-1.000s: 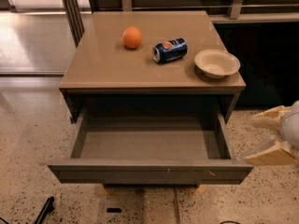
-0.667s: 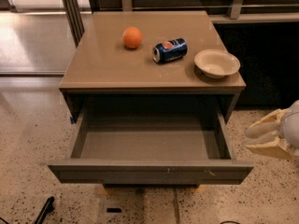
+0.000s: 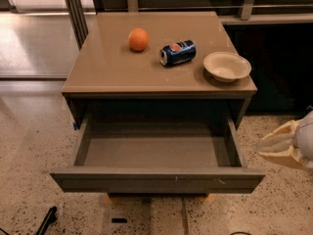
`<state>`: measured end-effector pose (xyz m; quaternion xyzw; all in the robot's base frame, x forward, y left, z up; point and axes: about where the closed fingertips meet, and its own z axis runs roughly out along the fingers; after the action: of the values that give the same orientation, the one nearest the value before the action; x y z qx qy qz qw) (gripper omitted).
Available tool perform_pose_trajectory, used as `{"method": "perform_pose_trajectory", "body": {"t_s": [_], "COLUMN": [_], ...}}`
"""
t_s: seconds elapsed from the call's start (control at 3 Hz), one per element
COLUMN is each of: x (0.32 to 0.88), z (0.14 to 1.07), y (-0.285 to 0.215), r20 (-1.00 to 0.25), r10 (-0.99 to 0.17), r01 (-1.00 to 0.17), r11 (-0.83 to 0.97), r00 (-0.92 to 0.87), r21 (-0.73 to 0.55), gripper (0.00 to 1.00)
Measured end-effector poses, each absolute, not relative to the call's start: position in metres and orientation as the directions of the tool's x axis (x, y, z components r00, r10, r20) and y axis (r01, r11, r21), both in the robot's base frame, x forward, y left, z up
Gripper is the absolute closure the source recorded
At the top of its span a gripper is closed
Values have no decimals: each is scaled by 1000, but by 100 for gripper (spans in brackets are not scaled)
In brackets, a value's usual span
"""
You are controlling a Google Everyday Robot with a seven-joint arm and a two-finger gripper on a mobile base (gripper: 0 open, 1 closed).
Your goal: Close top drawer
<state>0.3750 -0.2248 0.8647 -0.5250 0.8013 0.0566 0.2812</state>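
Observation:
The top drawer [image 3: 156, 180] of the grey-brown cabinet [image 3: 98, 80] is pulled far out toward me, and its inside shows empty. Its plain flat front carries small pale scratches. My gripper [image 3: 262, 150] sits at the right edge of the view, to the right of the drawer's front right corner and apart from it. Its pale fingers [image 3: 281, 137] point left toward the drawer, and their tips meet with nothing between them.
On the cabinet top lie an orange [image 3: 139, 39], a blue soda can [image 3: 177, 53] on its side and a pale bowl [image 3: 227, 66]. Speckled floor surrounds the cabinet. A metal rail post [image 3: 76, 13] stands behind on the left. A dark object [image 3: 46, 220] lies on the floor at the lower left.
The gripper's two fingers, spread apart a second ago, have drawn together. The gripper has stayed near the right edge. The drawer has not moved.

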Motion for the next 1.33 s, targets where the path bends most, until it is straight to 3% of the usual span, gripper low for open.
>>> {"method": "perform_pose_trajectory", "body": {"t_s": [0.67,1.33], "x": [381,388], "z": [770,669], "y": [-232,-218], "r20": [-613,-674], "r10": [-700,-559], "r01": [-825,-791], "r11": [549,609], "r00": [-368,-483], "r21": [-131,61], "gripper": [100,100]}}
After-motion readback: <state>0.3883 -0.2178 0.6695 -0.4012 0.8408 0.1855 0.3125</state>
